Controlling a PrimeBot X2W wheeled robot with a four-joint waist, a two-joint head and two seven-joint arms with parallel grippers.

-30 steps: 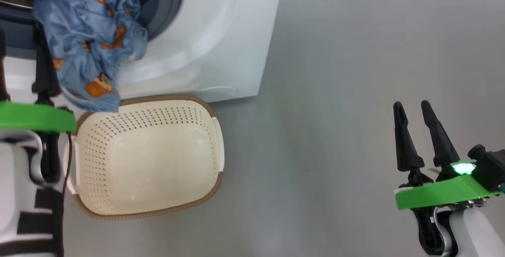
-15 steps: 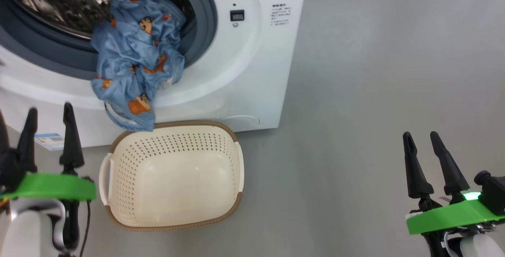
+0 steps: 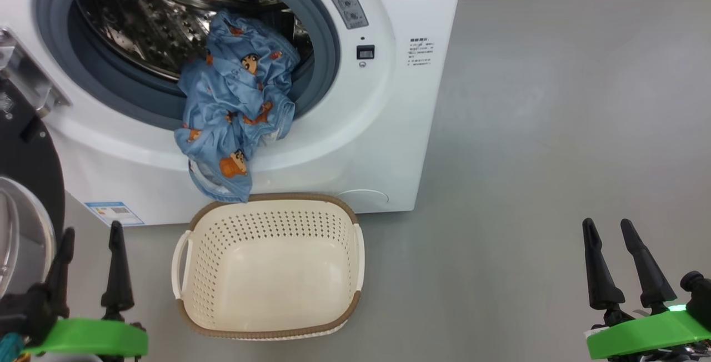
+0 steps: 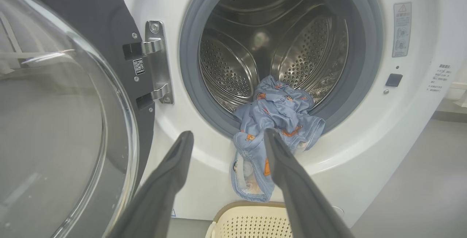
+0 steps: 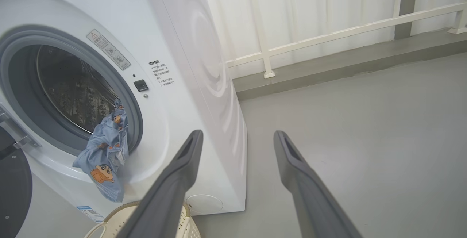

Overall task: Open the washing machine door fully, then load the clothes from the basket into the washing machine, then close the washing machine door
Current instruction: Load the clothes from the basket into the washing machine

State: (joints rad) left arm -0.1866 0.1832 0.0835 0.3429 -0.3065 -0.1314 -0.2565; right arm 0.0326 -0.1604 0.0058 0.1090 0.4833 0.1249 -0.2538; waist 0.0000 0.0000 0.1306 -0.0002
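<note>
I count one bundle of clothes (image 3: 233, 123), its garments not separable by eye, draped over the gasket of the one washing machine (image 3: 389, 129), part in the drum and part hanging down its front. One basket (image 3: 272, 333) stands on the floor just before the machine, under the hanging cloth; one washing machine door (image 3: 28, 173) stands swung open at the machine's hinge side. My two pincers, left gripper (image 3: 91, 229) and right gripper (image 3: 607, 222), hover short of the machine, both released, grasping nothing.
</note>
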